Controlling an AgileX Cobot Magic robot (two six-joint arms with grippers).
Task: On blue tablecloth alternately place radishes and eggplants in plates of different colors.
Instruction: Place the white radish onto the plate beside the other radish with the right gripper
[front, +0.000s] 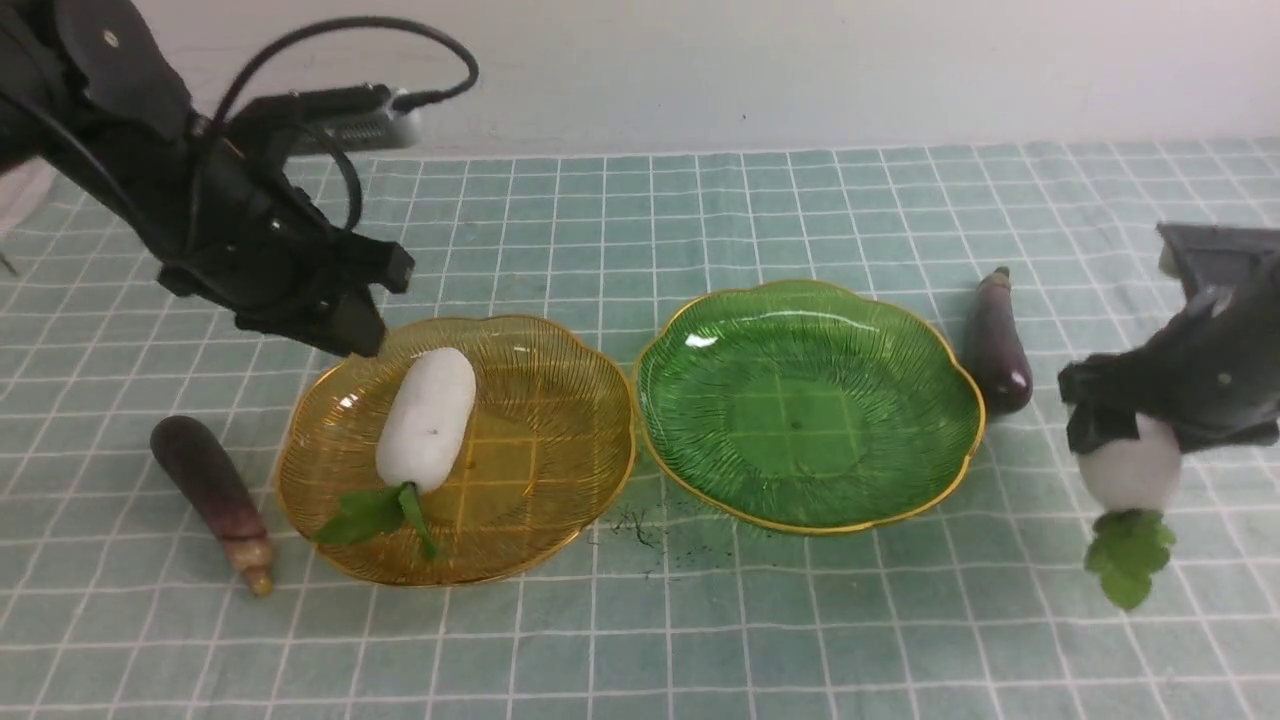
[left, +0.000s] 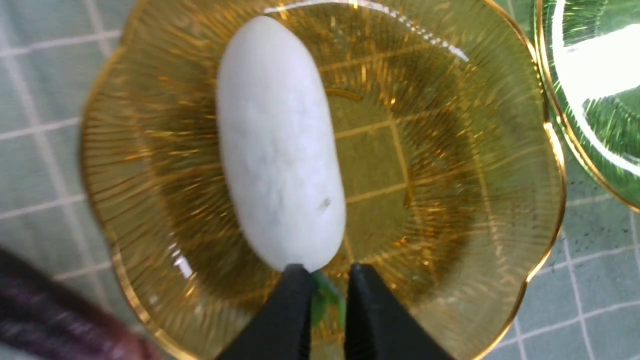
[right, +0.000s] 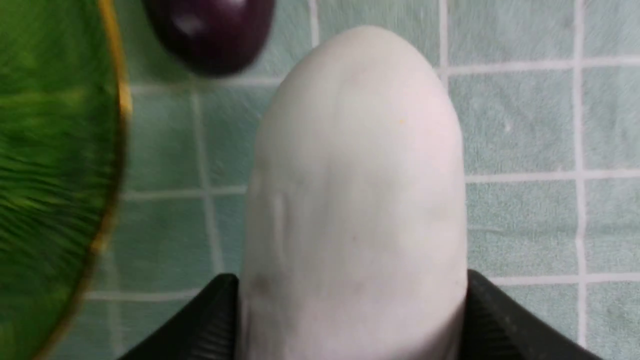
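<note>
On the blue tablecloth (front: 700, 220) one radish (front: 428, 420) lies in the amber plate (front: 560, 400), leaves toward me. It also shows in the left wrist view (left: 280, 145). My left gripper (front: 352, 335) hovers over that plate's far-left rim, empty, its jaws almost together (left: 327, 272). The green plate (front: 810, 405) is empty. My right gripper (front: 1150, 425) is shut on the second radish (front: 1130, 475), held above the cloth right of the green plate, leaves hanging down. That radish (right: 355, 190) fills the right wrist view between the jaws (right: 352, 280). A glossy eggplant (front: 995, 345) lies right of the green plate. A tan-tipped eggplant (front: 210, 495) lies left of the amber plate.
A white wall (front: 800, 60) closes the back of the table. Small dark specks (front: 640, 530) lie on the cloth between the plates' near edges. The two plates stand almost rim to rim.
</note>
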